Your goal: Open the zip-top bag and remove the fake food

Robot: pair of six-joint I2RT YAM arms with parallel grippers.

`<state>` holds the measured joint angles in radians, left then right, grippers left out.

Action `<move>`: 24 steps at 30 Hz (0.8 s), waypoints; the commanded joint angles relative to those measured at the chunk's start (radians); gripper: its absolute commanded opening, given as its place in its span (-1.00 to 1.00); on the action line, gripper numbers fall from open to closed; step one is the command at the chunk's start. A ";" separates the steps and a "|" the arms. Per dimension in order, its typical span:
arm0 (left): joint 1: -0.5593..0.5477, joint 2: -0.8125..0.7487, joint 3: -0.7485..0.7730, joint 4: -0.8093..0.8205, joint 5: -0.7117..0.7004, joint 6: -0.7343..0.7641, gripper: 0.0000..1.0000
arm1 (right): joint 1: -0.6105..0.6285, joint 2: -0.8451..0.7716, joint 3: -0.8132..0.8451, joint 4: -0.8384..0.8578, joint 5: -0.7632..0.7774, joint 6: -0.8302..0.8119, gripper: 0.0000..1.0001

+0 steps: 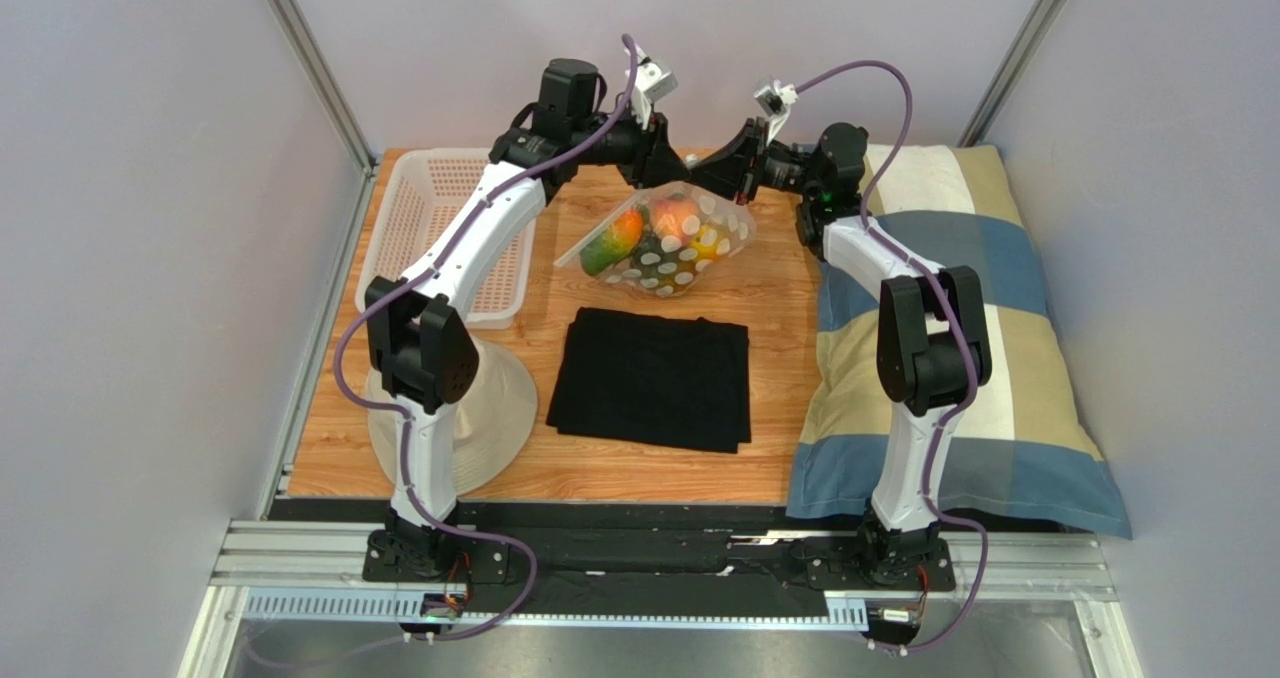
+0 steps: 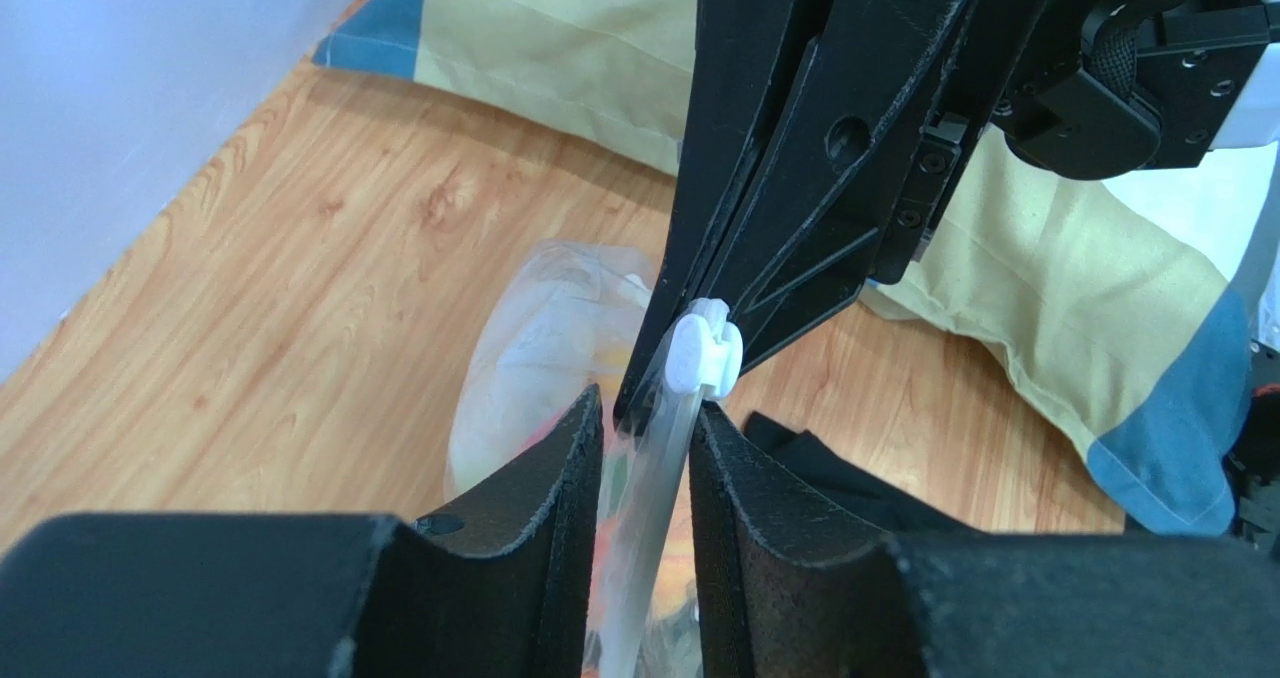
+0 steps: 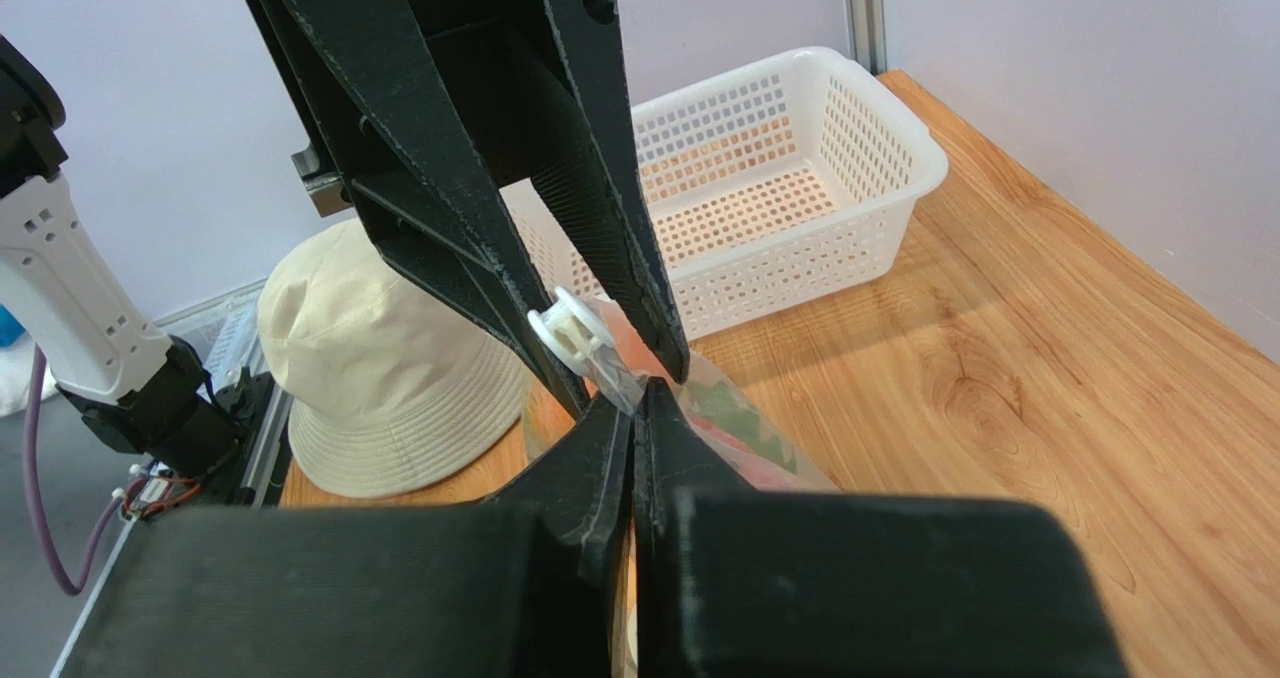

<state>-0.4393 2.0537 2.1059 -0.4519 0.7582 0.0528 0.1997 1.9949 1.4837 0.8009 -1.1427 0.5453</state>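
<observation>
The two arms are meeting over the far middle of the wooden table [image 1: 774,311], where the clear, floppy plastic zip-top bag [image 1: 706,243] printed with white polka dots is hanging from its top edge. The colourful plastic fake food [image 1: 643,233], orange, green and yellow pieces, is sitting inside it, so nothing is out yet. Whether the bag's bottom is resting on the wood cannot be told.

The right gripper [image 3: 637,408] is pinching the bag's top edge, its black fingers fully together on the plastic just beside the small white plastic slider [image 2: 703,351]. The left gripper [image 2: 646,426] is standing partly open, its fingers straddling the same edge below the slider with a gap on either side. It looks to be gripping nothing.

The step in hand appears to be the opening of the zip: one claw anchoring the edge, the other lining up on the slider. The next move probably calls for the left fingers to catch the slider and draw it along the seal while the right grip is resisting the pull. Thin plastic could slip or bunch there.
</observation>
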 commanded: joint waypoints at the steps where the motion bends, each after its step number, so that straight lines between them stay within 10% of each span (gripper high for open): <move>1: -0.009 -0.073 -0.029 0.108 0.038 0.007 -0.31 | 0.004 0.013 0.053 0.014 -0.020 0.022 -1.00; 13: -0.024 -0.076 -0.047 0.139 0.069 0.008 -0.28 | 0.009 0.018 0.067 -0.016 -0.026 0.015 -1.00; 24: -0.009 -0.072 -0.035 0.087 -0.054 0.013 -1.00 | 0.004 0.021 0.056 0.092 0.007 0.126 -1.00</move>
<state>-0.4564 2.0384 2.0666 -0.3561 0.7822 0.0540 0.2016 2.0117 1.5078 0.7692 -1.1664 0.5816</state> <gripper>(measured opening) 0.028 0.009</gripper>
